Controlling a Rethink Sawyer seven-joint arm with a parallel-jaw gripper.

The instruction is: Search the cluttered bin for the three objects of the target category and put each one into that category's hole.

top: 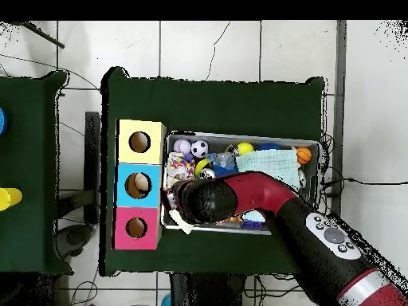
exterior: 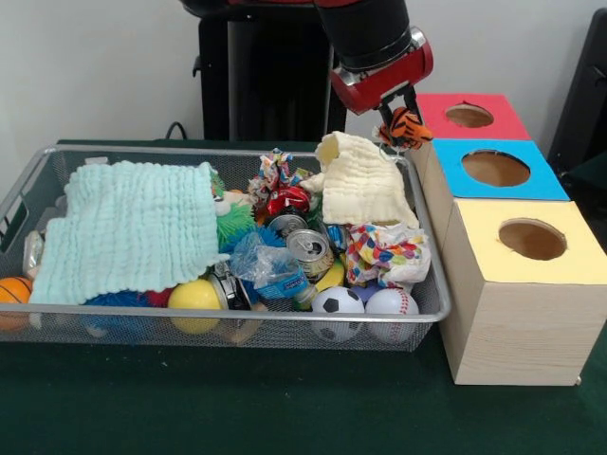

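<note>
Carrying a small orange-and-black striped plush tiger point(exterior: 407, 128), jaws of the gripper point(exterior: 402, 125) clamped on it, between wire bin and red-topped box point(exterior: 471, 117); releasing short of the hole risks a miss.

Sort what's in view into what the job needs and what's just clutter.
Job: gripper, fingers shut on the striped tiger toy; wire bin; the holed red box, blue box and yellow box.

Clutter: mint cloth, cream cloth, can, soccer ball, baseball, yellow ball.
</note>
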